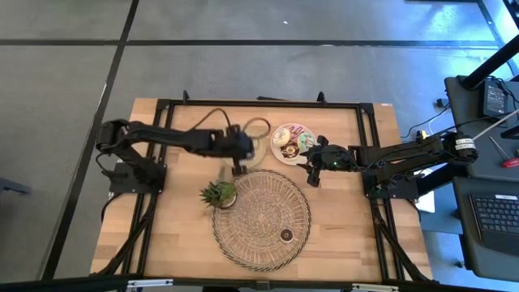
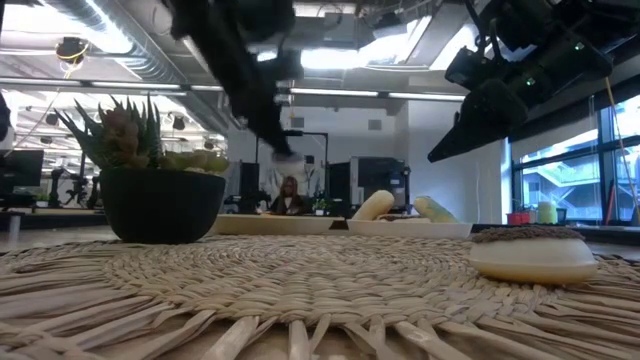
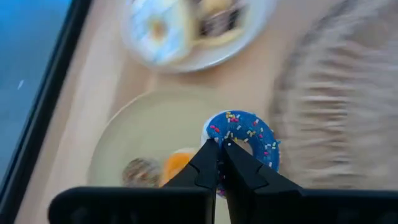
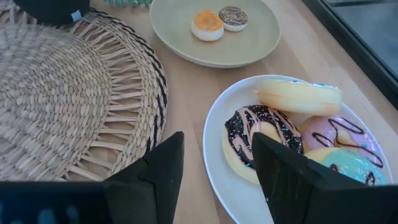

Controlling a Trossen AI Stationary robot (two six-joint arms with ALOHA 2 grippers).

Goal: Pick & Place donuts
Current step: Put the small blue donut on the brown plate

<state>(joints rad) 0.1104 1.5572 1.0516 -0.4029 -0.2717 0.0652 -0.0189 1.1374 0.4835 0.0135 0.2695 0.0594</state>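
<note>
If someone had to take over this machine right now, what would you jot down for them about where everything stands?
Left gripper: shut on the blue donut, held above the green plate.
Right gripper: open, empty, hovering by the white plate.
Donuts: four large ones on the white plate, among them a chocolate-iced one and a pale yellow one. Two mini ones, orange and brown, sit on the green plate. One small brown donut lies on the woven mat.
Done: apparently one donut on the mat. I cannot tell the goal.
Left: set down the blue donut, then the rest.
</note>
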